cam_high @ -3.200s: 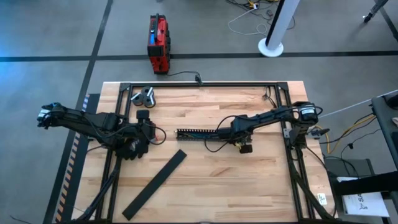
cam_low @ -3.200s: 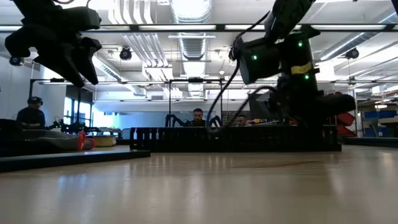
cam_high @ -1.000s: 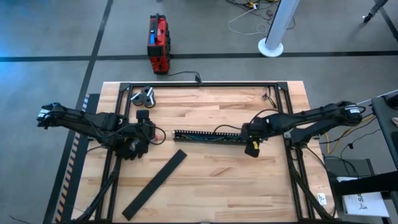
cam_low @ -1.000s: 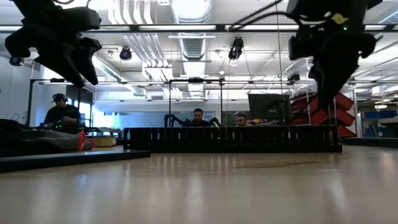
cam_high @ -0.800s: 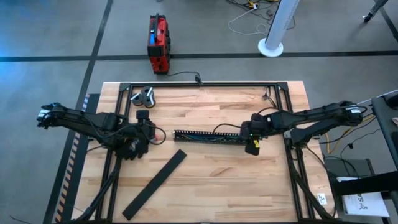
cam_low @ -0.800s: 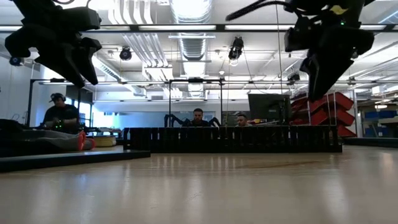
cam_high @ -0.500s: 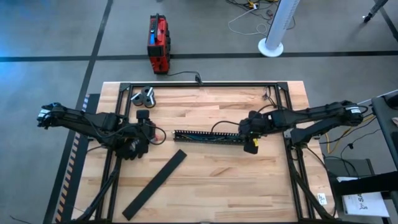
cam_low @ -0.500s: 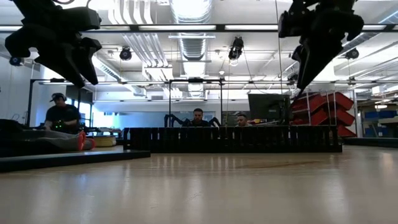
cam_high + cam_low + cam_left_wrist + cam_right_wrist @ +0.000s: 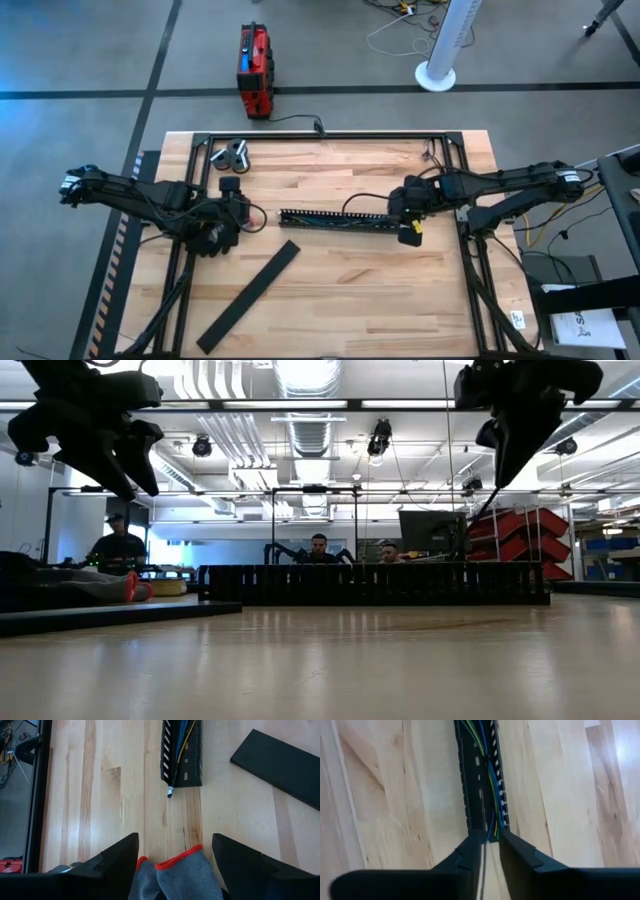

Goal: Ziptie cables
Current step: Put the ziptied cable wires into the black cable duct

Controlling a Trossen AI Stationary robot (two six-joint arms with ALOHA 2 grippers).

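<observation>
Since 3.2 s ago, the right end effector has been drawn from the middle of the comb-toothed cable duct to its right end, where it is now held, fingers nearly closed around a thin strand; what that strand is cannot be told. The cables lie inside the duct, blue, green and yellow. The left end effector hangs spread open and empty above a grey glove near the duct's left end. A dark tie is seen on the cables; bundling is judged unfinished.

Right gripper nearly closed, raised; left gripper wide apart
</observation>
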